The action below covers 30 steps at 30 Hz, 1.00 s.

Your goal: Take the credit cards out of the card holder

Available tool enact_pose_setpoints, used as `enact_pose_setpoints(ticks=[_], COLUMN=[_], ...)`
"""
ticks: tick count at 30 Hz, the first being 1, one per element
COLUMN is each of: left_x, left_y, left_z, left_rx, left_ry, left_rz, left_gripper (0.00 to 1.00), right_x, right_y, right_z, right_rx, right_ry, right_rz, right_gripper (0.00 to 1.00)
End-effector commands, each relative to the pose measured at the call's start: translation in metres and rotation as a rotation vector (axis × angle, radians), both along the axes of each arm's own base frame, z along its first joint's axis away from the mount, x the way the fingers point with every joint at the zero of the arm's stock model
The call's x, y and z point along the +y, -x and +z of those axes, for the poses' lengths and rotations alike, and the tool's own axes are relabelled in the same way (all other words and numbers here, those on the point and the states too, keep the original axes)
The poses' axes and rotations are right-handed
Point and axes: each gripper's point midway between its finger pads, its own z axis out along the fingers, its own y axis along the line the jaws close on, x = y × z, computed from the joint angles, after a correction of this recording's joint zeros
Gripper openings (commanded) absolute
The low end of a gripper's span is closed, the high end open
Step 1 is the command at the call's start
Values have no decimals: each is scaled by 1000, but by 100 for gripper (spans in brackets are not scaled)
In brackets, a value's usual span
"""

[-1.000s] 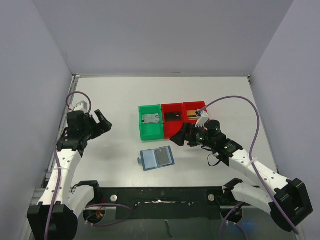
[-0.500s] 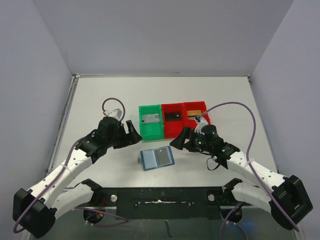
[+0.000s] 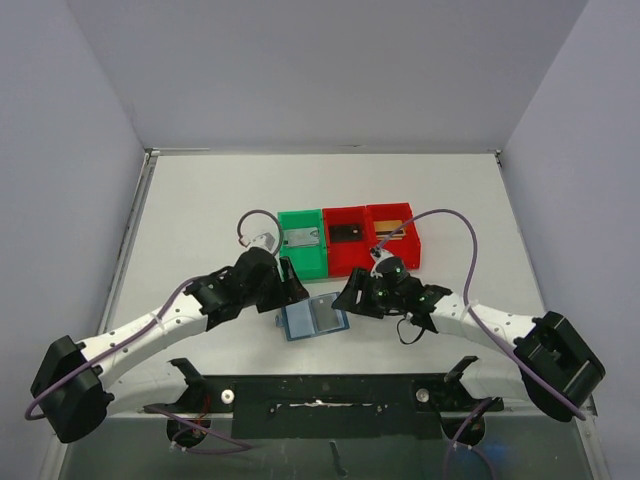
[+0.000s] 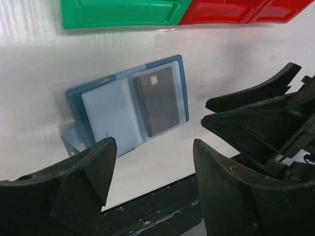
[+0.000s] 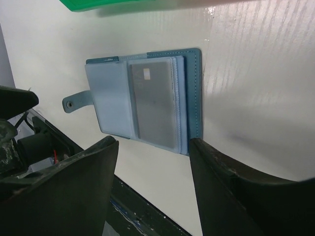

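The blue card holder (image 3: 313,317) lies open and flat on the white table near the front edge. A grey credit card (image 4: 158,102) sits in its right clear pocket; the left pocket (image 5: 109,103) looks empty. My left gripper (image 3: 291,284) hovers just left of the holder (image 4: 128,110), jaws apart with only table between them. From the right, my right gripper (image 3: 349,297) stands close to the holder's right edge (image 5: 195,98), also open and holding nothing. The same grey card (image 5: 153,103) shows in the right wrist view.
A green bin (image 3: 303,243) and two red bins (image 3: 368,238) stand in a row just behind the holder, each with a card-like item inside. The black front rail (image 3: 320,390) runs along the table's near edge. Both arms reach in close together over the holder.
Both arms have swung inward and down toward the card holder. The left came from the far left side, the right from beside the red bins. Both jaws have narrowed somewhat.
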Motion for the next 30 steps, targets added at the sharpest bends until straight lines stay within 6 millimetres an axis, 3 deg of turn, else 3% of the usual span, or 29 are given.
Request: enact_pose_setpoints(ticks=[1, 8, 11, 18, 30], left_x=[-20, -15, 0, 15, 15], left_y=[-5, 10, 11, 10, 13], left_z=[9, -42, -60, -72, -82], left_rx=[0, 93, 128, 128, 132], left_ry=[85, 18, -94, -179, -174], left_rz=[43, 47, 74, 98, 78], left_gripper=[62, 62, 61, 51, 38], right_x=[20, 34, 39, 48, 43], right_y=[-22, -21, -22, -25, -15], right_z=[26, 27, 27, 18, -19], right_rx=[-73, -62, -50, -15, 69], right_ry=[-55, -86, -77, -62, 18], right_rz=[-34, 14, 41, 64, 73], right_gripper=[58, 52, 49, 44, 36])
